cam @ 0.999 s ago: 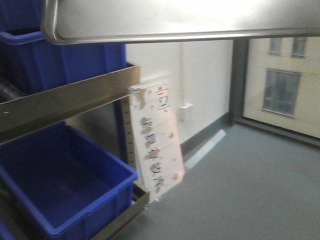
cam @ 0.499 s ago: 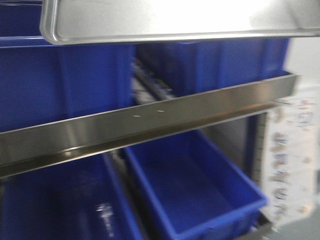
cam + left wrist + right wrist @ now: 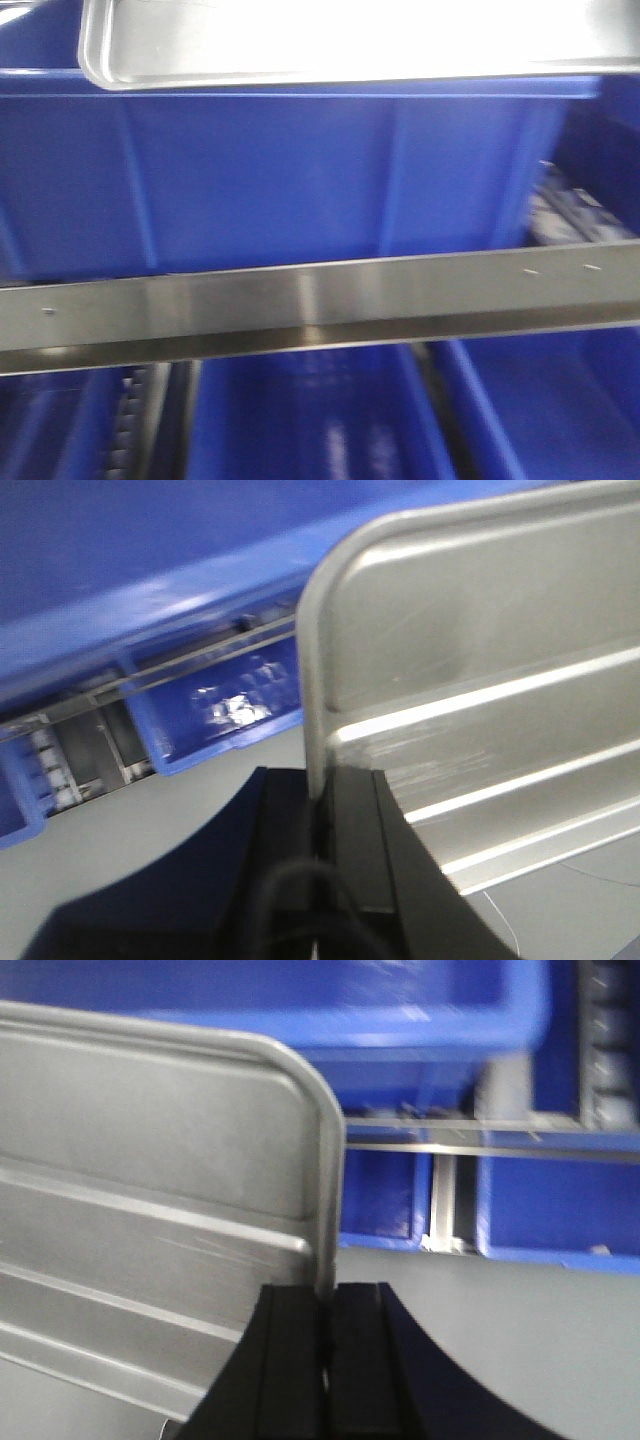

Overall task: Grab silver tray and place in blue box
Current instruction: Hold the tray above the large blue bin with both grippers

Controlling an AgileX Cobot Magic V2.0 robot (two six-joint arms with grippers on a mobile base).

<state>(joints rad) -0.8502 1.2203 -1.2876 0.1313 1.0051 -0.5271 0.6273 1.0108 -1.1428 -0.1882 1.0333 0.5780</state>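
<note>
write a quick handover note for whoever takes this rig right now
Left gripper: jaws shut on one end rim of the silver tray.
Right gripper: jaws shut on the opposite end rim.
The silver tray is held between both arms, high in the front view, at about the rim height of the blue box. Whether it is over the opening cannot be told.
Done: tray grabbed and lifted, rig facing the box.
Left: move it over the rim, lower it in, open both jaws.
</note>
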